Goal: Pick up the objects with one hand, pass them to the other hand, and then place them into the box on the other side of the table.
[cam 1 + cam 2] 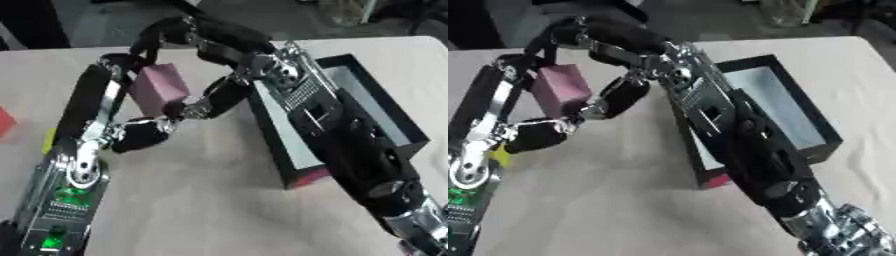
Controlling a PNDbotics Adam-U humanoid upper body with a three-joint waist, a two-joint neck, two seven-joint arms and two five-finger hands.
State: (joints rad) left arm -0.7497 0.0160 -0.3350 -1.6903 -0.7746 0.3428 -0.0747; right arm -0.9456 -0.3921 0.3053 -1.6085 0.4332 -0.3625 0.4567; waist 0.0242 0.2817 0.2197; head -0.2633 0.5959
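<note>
A pink block (159,89) hangs above the table's left middle, caught between both hands. My left hand (98,100) reaches up from the lower left, its fingers curled along the block's left side and its thumb (140,136) below it. From the right, my right hand (229,50) comes over the block, with fingers hooked across its top and thumb (214,97) pressed on its lower right edge. A black box (811,107) with a pale inside lies on the right half of the table, partly behind my right forearm.
A red object (4,122) shows at the left edge, and a small yellow thing (500,155) lies beside my left forearm. The tan table (201,200) runs on in front of the box. Dark floor lies beyond the far edge.
</note>
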